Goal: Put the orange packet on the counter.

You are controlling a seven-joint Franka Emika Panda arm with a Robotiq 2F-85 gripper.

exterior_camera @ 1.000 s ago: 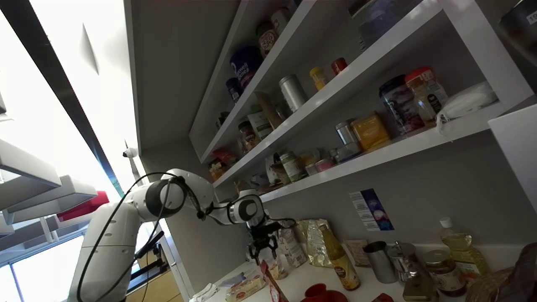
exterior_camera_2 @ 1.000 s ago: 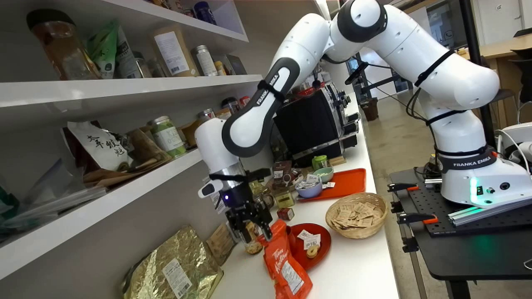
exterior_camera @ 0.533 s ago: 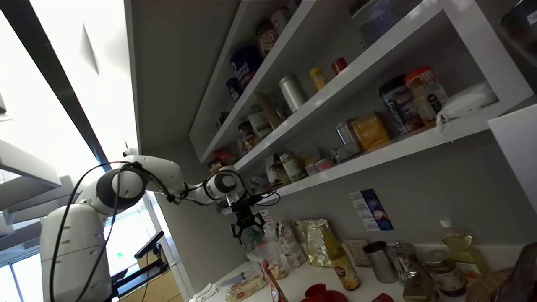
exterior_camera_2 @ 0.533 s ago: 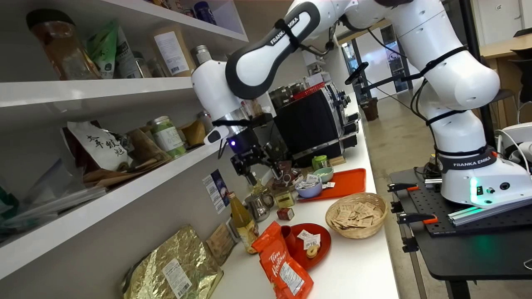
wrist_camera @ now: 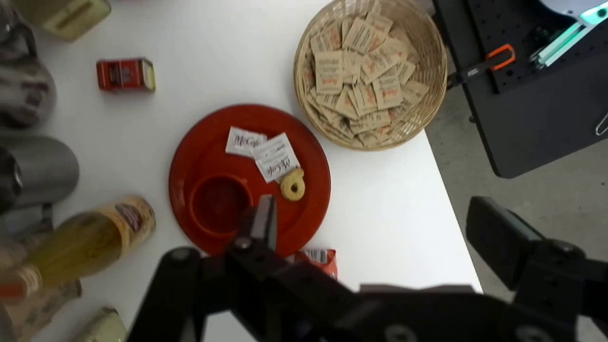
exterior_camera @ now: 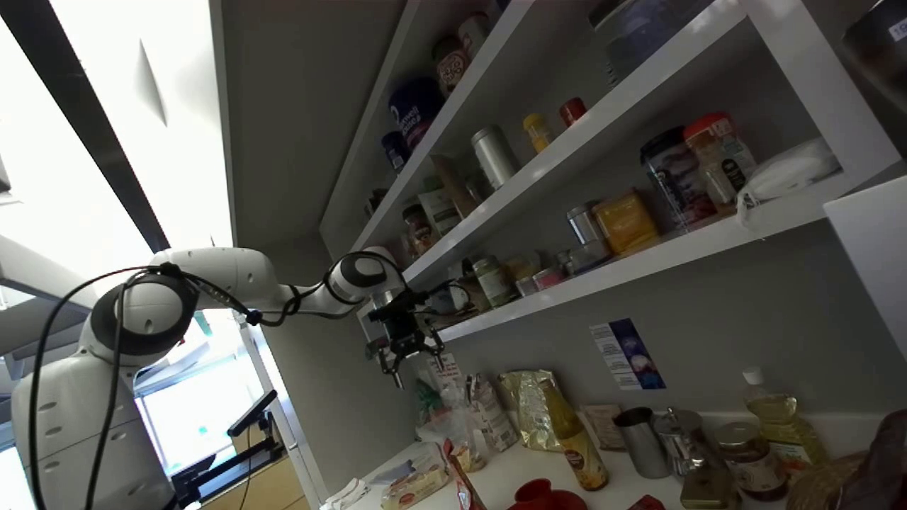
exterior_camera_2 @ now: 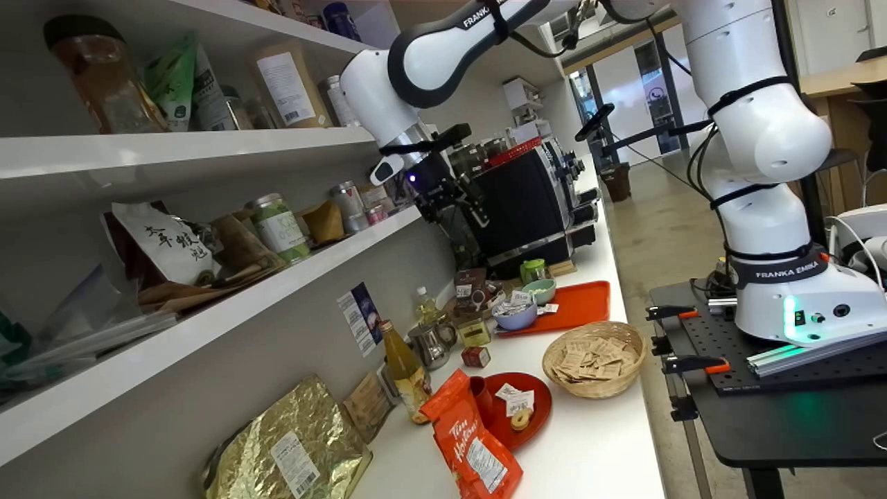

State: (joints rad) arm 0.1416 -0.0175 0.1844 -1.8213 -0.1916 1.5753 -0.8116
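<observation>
The orange packet point(exterior_camera_2: 470, 443) stands on the pale counter point(exterior_camera_2: 589, 443), leaning slightly, beside a red plate. In an exterior view only its narrow edge point(exterior_camera: 464, 482) shows. In the wrist view a corner of the packet point(wrist_camera: 327, 267) shows; my gripper's finger hides the rest. The counter point(wrist_camera: 394, 204) lies under the jaws there. My gripper point(wrist_camera: 373, 221) is open, its two fingers wide apart with nothing between them. In both exterior views my gripper point(exterior_camera: 419, 373) is high above the counter, well clear of the packet; it hangs near the shelf edge point(exterior_camera_2: 463, 220).
A red plate point(exterior_camera_2: 540, 416) with a red cup, sachets and a cookie is beside the packet. A wicker basket point(exterior_camera_2: 641, 353), a tilted bottle point(exterior_camera_2: 405, 367) and a gold bag point(exterior_camera_2: 291, 436) are on the counter. White wall shelves point(exterior_camera_2: 374, 235) run beside the arm.
My gripper has risen and drawn away from the packet's top, where its fingers were one second ago. The packet stays standing on the counter; its top has shifted slightly.
</observation>
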